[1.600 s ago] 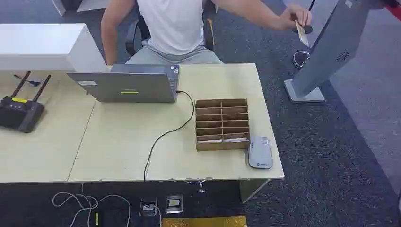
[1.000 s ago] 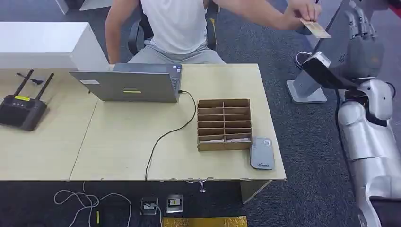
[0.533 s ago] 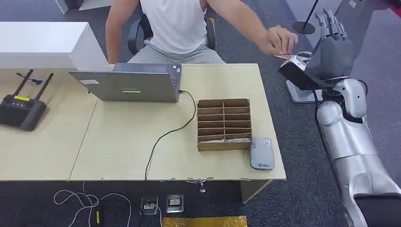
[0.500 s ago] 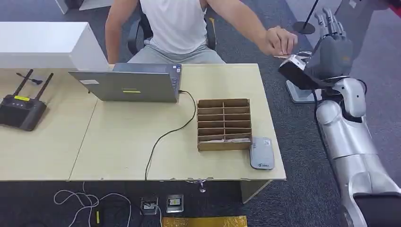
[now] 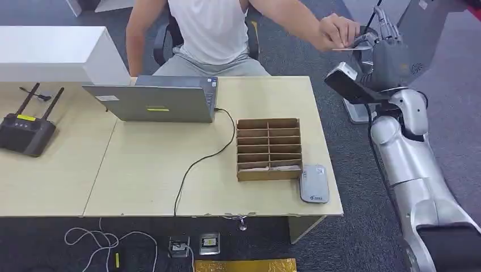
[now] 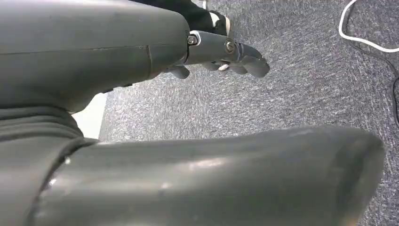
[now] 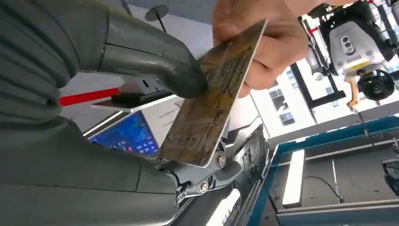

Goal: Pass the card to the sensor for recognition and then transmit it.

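Spreading across most of the head view is 1 pale wooden desk (image 5: 147,170), with 1 person (image 5: 210,28) in a white top seated behind it and 1 silver robot arm rising at its right end. On the desk stand 1 grey laptop (image 5: 153,102) with a yellow sticker on its lid, 1 black router (image 5: 25,133) with 2 antennas and a yellow label, 1 brown divided organizer box (image 5: 266,147) and, touching that box's corner, 1 small grey card reader (image 5: 313,184) whose printed mark is too small to read. 1 black cable (image 5: 195,164) runs from the laptop over the desk edge. Beyond the desk's right end stands 1 grey kiosk (image 5: 420,22) — in the right wrist view its blue screen (image 7: 127,134) carries text too small to read. The right hand (image 5: 385,54) is raised beside the person's hand (image 5: 337,31), and the 1 card (image 7: 211,101) sits between them: the person's fingers pinch its far end while the robot's thick thumb (image 7: 155,59) presses on its patterned brown-gold face and the darker fingers lie under its near edge — so the hand is clamped on the card, still shared with the person. The left hand (image 6: 221,47) hangs over grey carpet, fingers curled in around nothing.
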Robot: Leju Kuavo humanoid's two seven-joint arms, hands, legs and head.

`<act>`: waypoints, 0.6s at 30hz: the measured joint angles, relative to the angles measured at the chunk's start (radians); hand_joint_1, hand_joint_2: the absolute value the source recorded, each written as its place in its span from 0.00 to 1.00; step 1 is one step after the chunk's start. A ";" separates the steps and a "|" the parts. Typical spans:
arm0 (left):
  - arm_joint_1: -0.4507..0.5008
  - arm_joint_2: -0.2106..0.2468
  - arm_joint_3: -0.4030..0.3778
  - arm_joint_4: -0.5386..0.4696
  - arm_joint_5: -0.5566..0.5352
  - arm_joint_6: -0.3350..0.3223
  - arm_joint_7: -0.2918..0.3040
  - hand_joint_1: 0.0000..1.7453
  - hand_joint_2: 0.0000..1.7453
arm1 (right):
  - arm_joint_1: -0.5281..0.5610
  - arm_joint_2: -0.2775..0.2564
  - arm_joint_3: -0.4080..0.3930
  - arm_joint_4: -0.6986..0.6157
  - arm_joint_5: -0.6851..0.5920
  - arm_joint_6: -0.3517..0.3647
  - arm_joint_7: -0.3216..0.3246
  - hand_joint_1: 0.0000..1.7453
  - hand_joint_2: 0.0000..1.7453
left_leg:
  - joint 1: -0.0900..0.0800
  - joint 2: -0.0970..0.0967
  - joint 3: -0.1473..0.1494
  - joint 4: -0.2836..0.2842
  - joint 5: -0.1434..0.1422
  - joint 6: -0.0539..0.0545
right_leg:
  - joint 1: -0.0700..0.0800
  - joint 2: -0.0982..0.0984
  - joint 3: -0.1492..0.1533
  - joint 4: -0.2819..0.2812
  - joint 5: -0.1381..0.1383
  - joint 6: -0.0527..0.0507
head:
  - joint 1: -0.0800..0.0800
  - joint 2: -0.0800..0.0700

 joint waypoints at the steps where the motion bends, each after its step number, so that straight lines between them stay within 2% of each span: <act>1: 0.000 0.000 0.000 0.000 0.001 0.000 0.000 0.00 0.00 | -0.003 0.002 0.002 0.004 -0.002 0.005 -0.002 1.00 1.00 | 0.000 0.000 0.000 0.000 0.000 0.000 | 0.000 0.000 0.000 0.000 0.000 0.000 | 0.000 0.000; 12: 0.001 0.000 0.000 0.000 0.011 0.001 0.000 0.00 0.00 | -0.032 0.034 0.018 0.048 -0.012 0.034 -0.018 1.00 1.00 | 0.000 0.000 0.000 0.000 0.000 0.000 | 0.000 0.001 0.000 0.000 0.000 0.000 | 0.000 0.000; 18: 0.001 0.000 0.000 0.000 0.022 0.003 0.000 0.00 0.00 | -0.026 0.035 0.019 0.063 -0.042 0.105 -0.026 1.00 1.00 | 0.000 0.000 0.000 0.000 0.000 0.000 | 0.000 0.001 -0.001 0.000 0.000 0.000 | 0.000 0.000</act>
